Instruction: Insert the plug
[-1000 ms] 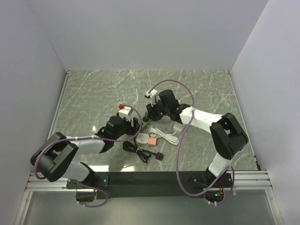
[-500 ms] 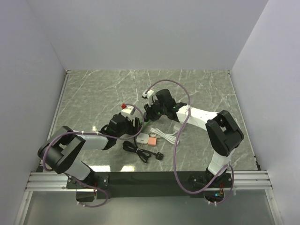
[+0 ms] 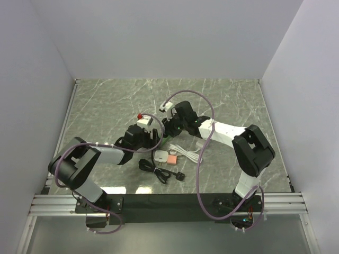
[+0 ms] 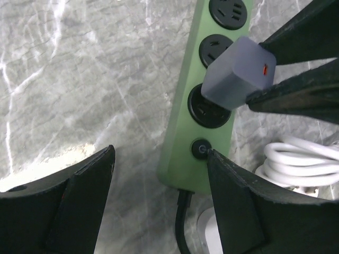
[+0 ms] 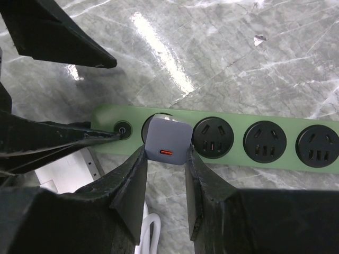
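Grey cube plug [image 5: 168,140], orange slot, pinched by right gripper [image 5: 165,156] above green strip [image 5: 235,160], left gripper [image 4: 160,156] apart.

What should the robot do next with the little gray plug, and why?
Probably press the plug straight down. The right end effector pinches it, tilted over the socket beside the switch on the strip, apparently not seated. The left end effector stands open at that end.

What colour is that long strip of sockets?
Power strip: pale green; best in right wrist view.
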